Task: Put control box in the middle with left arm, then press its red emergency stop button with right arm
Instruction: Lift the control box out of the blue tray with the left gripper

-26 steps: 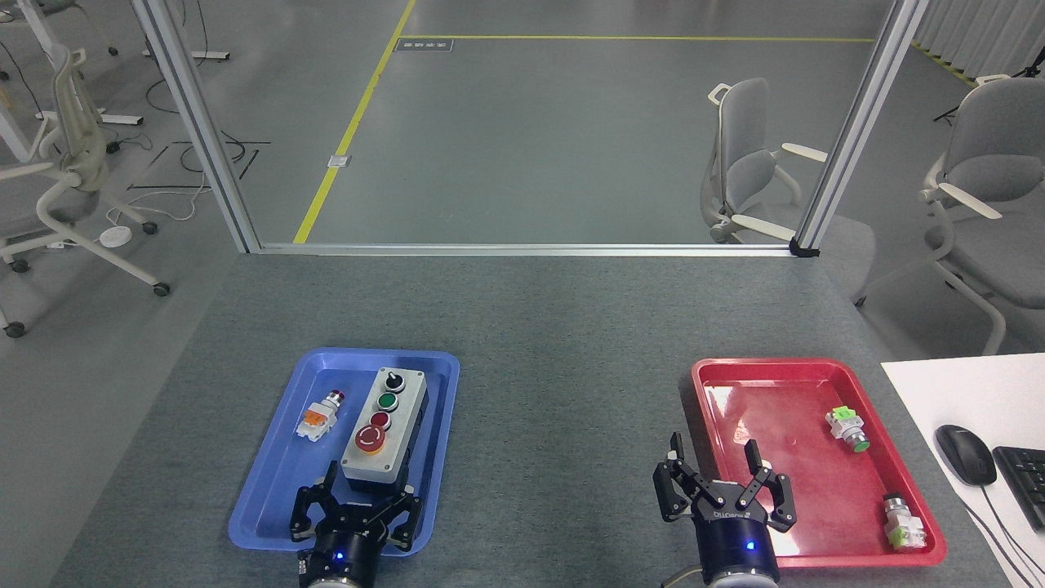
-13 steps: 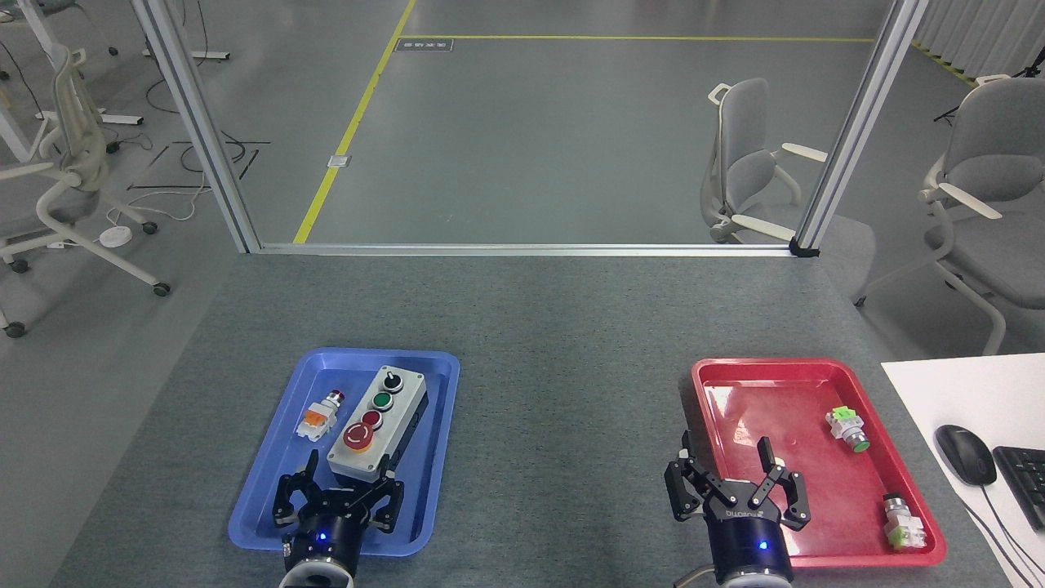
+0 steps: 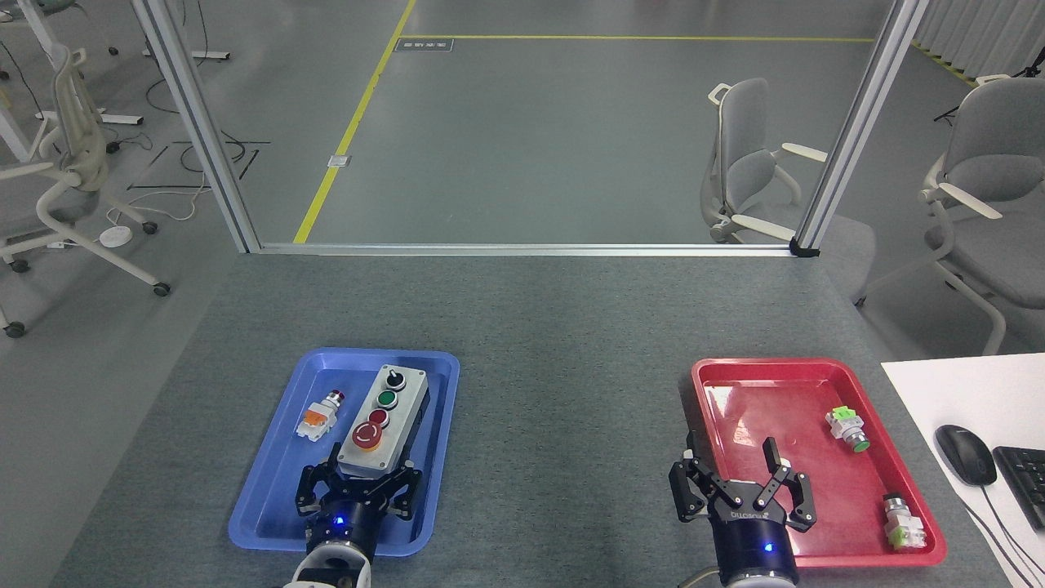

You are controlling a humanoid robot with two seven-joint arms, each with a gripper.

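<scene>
On the table [image 3: 571, 327], the bare grey middle between the two trays is your target, and nothing sits there. The blue tray [image 3: 269, 498] on the left holds the box [image 3: 384, 420], lying lengthwise with its e-stop [image 3: 366, 438] at the near end, closest to you. The red tray [image 3: 784, 376] on the right holds only two loose green-tipped buttons; ignore them.

Your left gripper [image 3: 359, 482] is at the box's near end, fingers spread to either side of it. I can't tell whether the pads touch the box yet. No firm pinch is visible.

Suggestions for the grasp:
- Close across the box's narrow width, on the side walls, below the grey face.
- Keep the fingers off the e-stop. It sits right by your jaws, and a bump could trip it early.
- Lift clear of the tray rim before moving right. Dragging will likely catch the lip.
- The box is long, and you hold one end, so expect the far end to droop or swing. Move slowly.
- Mind the loose pushbutton [image 3: 320, 415] just left of the box.

The right gripper [image 3: 741, 482] hovers over the red tray's near-left corner, fingers spread, holding nothing. Leave it parked until the box is down.
</scene>
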